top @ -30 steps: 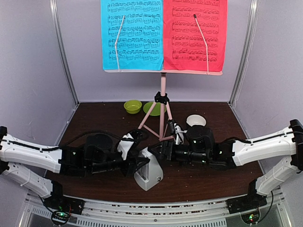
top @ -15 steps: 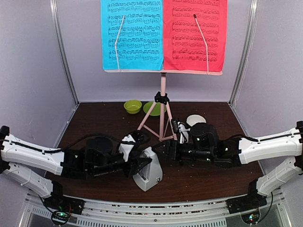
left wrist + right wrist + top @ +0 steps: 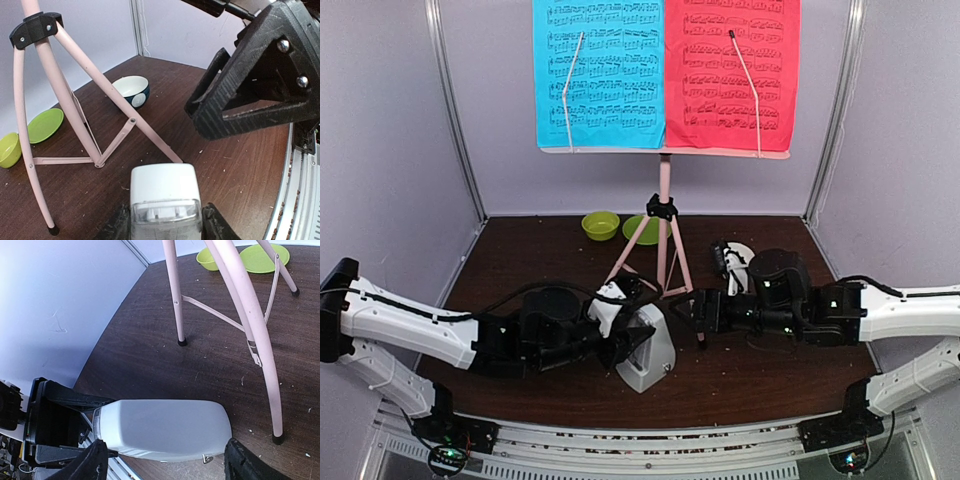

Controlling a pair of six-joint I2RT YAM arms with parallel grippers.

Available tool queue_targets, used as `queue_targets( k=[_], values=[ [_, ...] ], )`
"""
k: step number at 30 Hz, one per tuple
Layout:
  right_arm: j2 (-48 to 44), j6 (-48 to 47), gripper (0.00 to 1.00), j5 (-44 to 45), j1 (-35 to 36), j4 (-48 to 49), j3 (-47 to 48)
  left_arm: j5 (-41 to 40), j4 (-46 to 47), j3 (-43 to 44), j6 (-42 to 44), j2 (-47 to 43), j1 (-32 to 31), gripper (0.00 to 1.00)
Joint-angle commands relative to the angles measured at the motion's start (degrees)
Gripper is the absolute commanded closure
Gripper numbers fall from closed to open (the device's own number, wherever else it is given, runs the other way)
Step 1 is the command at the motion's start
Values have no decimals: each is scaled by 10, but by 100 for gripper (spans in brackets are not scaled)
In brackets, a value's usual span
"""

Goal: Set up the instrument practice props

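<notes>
Top view. Music stand [image 3: 664,200], a pale pink tripod, stands at the middle rear of the dark worktop [image 3: 540,262]. On its desk are the blue sheet [image 3: 600,75] at left and the red sheet [image 3: 730,70] at right, edge to edge, each crossed by a thin retaining arm. Metronome [image 3: 652,362], small and white, sits in front of the tripod, slightly tilted and pinched near its top by the left fingers [image 3: 632,342]. Whether its base sits flat on the worktop cannot be told. Right fingers [image 3: 705,312] are spread, just beside the metronome on its right and apart from it. Lime bowl [image 3: 600,225] and lime plate [image 3: 649,235] lie at the rear by the tripod legs. White bowl [image 3: 738,252] is partly hidden behind the right arm.

Left wrist view. Metronome top, with the clear cover below it, is clamped between the two left fingers at the bottom edge. The black right fingers hang above and beyond it, gaping and touching nothing. Tripod legs, white bowl with dark base, lime plate and lime bowl lie beyond.

Right wrist view. Right fingers stand wide at the lower corners. The metronome's narrow end is gripped by the left fingers at lower left. Tripod feet rest on the worktop, with lime bowl and plate at the top.
</notes>
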Motion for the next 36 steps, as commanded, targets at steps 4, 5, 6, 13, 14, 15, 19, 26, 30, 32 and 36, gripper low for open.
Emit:
queue_targets(
  k=[4,5,6,13,14,15,19,26,30,32,36],
  values=[
    [32,13,20,-24,-2,23,19,8,67,12,-10,11,0,76],
    [38,17,20,-26,-1,26,20,8,65,11,-13,8,0,69],
    [45,20,20,-29,0,30,19,7,62,10,-15,4,1,64],
    [64,37,23,-35,-1,53,16,-6,14,20,-3,-19,0,51],
    [64,37,23,-35,-1,55,17,-6,6,21,-3,-20,0,49],
    [66,37,23,-35,-1,55,18,-5,-2,21,-4,-23,0,47],
    [71,37,23,-37,0,54,28,-8,-14,15,-8,-36,0,41],
    [79,34,21,-34,0,56,51,-22,-24,9,-1,-49,0,38],
    [90,31,21,-37,0,56,66,-23,-26,12,-6,-40,0,40],
    [96,30,21,-37,0,51,71,-24,-24,13,-10,-35,0,39],
    [113,29,23,-37,1,54,66,-22,-27,21,-13,-24,0,38]
  ],
)
